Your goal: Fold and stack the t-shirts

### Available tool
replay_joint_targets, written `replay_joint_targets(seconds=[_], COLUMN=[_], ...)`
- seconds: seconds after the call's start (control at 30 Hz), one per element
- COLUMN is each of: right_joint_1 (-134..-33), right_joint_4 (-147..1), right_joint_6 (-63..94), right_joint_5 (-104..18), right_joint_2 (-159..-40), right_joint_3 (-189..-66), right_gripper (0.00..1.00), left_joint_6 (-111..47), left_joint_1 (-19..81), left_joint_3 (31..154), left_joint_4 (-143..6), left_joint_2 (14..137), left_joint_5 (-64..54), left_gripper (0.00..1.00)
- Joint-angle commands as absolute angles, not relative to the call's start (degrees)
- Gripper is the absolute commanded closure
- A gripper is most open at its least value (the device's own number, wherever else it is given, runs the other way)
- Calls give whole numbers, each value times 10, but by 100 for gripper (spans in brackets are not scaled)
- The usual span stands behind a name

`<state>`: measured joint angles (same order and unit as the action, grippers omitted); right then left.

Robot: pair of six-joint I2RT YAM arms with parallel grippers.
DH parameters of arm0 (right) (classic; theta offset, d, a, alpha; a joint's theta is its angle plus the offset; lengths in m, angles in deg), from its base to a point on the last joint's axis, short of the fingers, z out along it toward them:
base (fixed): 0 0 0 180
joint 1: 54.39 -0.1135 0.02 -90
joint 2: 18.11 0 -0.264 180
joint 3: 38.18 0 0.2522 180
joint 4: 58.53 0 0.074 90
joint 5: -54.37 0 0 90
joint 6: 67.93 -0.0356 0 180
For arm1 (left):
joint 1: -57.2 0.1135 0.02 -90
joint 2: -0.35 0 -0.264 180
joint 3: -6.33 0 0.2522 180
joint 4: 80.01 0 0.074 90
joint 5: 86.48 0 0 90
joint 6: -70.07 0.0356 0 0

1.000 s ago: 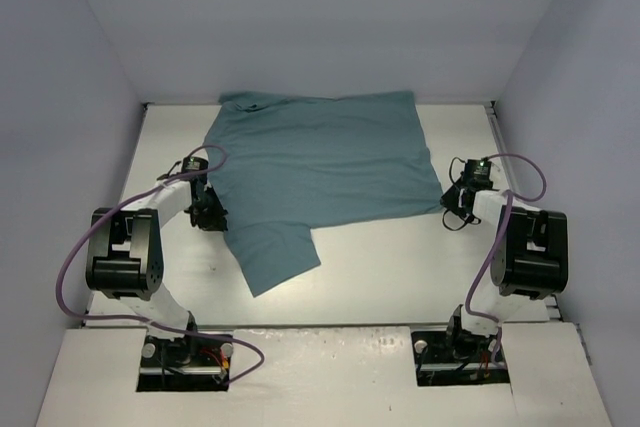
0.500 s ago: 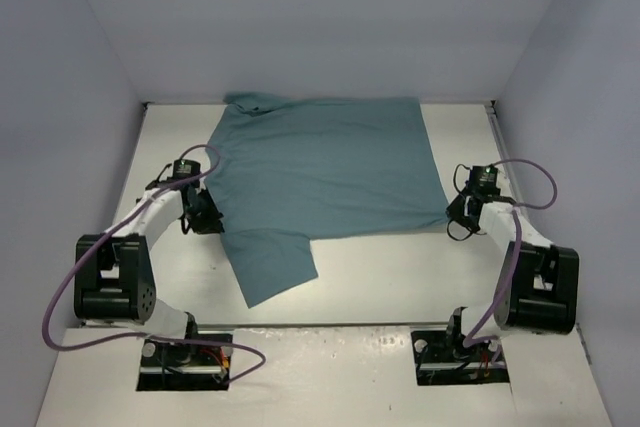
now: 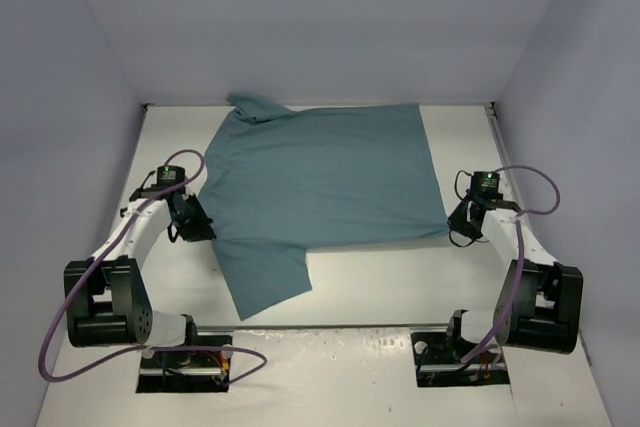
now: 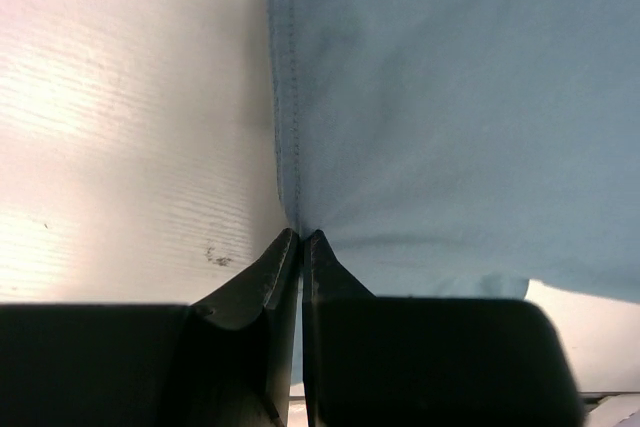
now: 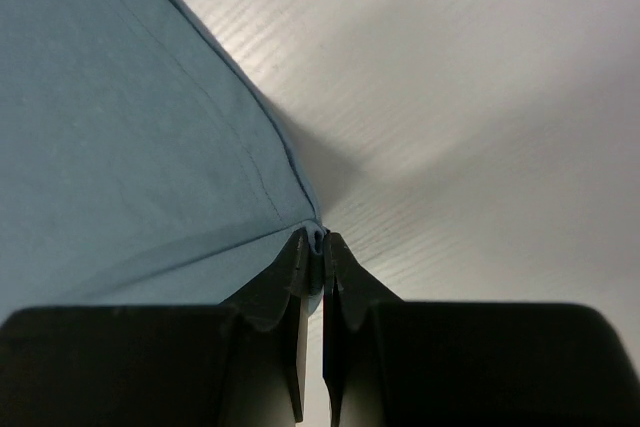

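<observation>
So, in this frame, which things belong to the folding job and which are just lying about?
Job: plain teal short-sleeved cotton t-shirt, spread flat; left gripper and right gripper, each shut on its edge.
Just there: white table; purple cables; grey walls.

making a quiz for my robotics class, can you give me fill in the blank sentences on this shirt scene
1. The t-shirt spread on the white table is plain ____ in colour.
2. The left pincer is ____ on the t-shirt's side edge.
3. The right pincer pinches a ____ of the t-shirt.
4. The sleeve nearest the arm bases lies on the robot's ____ side.

Missing words: teal; shut; corner; left
</observation>
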<state>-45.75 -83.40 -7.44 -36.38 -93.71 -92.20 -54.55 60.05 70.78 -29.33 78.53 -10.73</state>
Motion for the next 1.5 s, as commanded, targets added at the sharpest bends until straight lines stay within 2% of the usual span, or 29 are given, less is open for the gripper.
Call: replay_joint_targets(seconds=[0.0,0.47,0.83,1.47], right_joint_1=[-453,-455,-482,-492], right_joint_4=[-836,-835,-834,-835], right_joint_6=[-68,-66,-63,-55], right_joint_5=[-350,-352,-346,-336], right_joint_2=[-949,-1075,-1177,-1236], right_joint_3=[-994,-1130,-1207,-1279], right_gripper=[100,100,100,100], left_joint_6=[-529,-550,-560,-563], left_joint_1=[608,620,620,630], left_joint_3=[799,934,937,943], left_joint_4=[-289,-292,-315,-325], left_joint_2=[794,917,963,974], left_joint_5=[-103,-98,-102,-90], left_gripper=[100,100,100,100])
